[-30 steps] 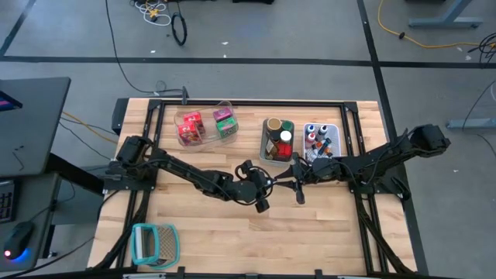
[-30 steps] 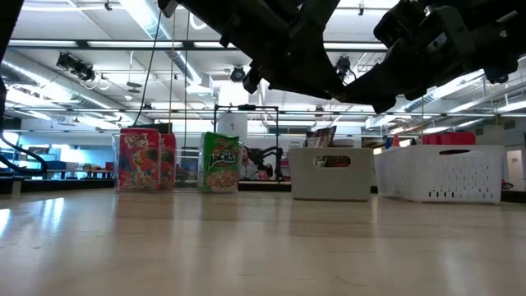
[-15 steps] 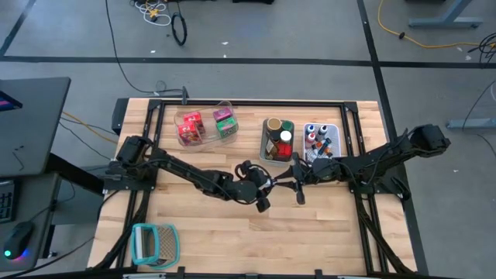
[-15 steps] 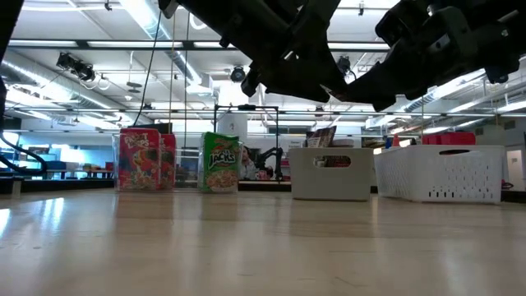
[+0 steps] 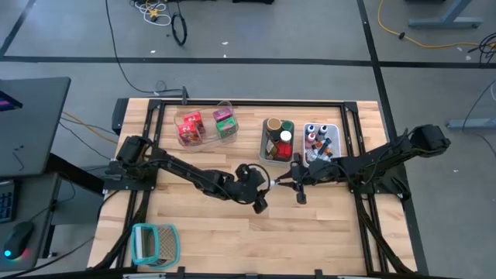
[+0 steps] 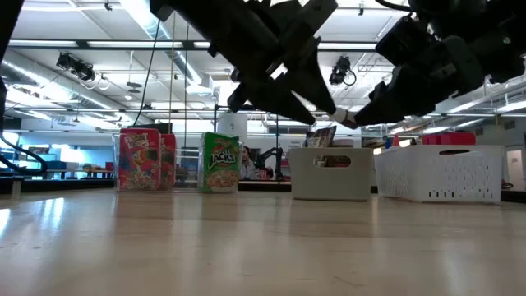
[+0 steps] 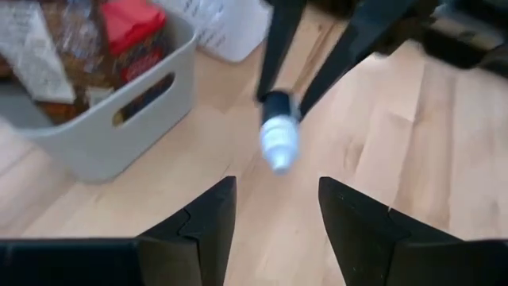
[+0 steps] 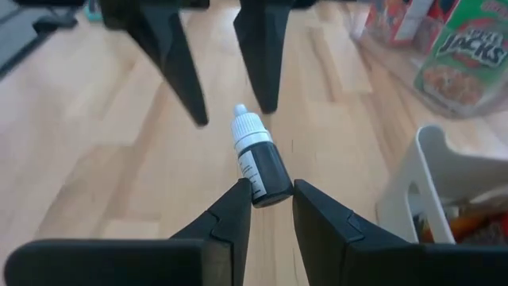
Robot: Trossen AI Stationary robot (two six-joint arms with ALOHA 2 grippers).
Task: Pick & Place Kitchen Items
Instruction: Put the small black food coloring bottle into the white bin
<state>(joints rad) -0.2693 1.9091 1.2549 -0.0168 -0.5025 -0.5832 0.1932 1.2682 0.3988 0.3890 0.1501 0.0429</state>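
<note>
Smooth pale wood table (image 5: 310, 232); glossy plastic bottle (image 8: 260, 161).

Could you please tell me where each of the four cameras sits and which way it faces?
High: overhead, straight down; table, both arms.
Low: table height, level toward bins; arms overhead.
Left wrist: past open left gripper at bottle.
Right wrist: past right gripper gripping that bottle, left fingers beyond.
Both wrist views share the bottle.

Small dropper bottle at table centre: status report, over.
Right gripper shut on the small dropper bottle, held above the table. Left gripper open, facing it, apart. Nothing between them.
</note>
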